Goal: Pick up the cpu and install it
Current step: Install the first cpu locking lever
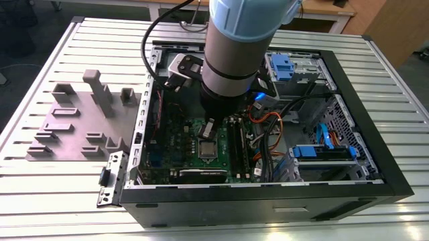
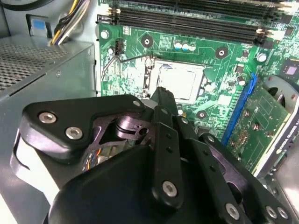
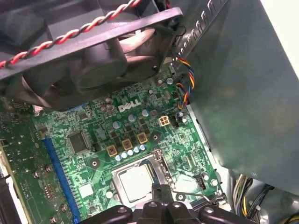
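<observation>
The cpu (image 1: 207, 148) is a small silver-grey square lying flat in the socket of the green motherboard (image 1: 184, 131) inside the open computer case. Both wrist views show the cpu (image 2: 180, 80) (image 3: 135, 179) with the metal socket frame (image 3: 161, 163) around it. My gripper (image 1: 206, 129) hangs just above the board, right over the edge of the cpu. Its black fingers (image 2: 162, 95) come together at the tips (image 3: 161, 190) with nothing between them, so it is shut and empty.
A black fan (image 3: 93, 56) with red and black wires hangs over the board. Memory slots (image 2: 187, 21), a card (image 2: 261, 121), a grey metal box (image 2: 42, 65) and cables (image 1: 268, 125) crowd the socket. A grey fixture plate (image 1: 74, 125) lies at the exterior view's left.
</observation>
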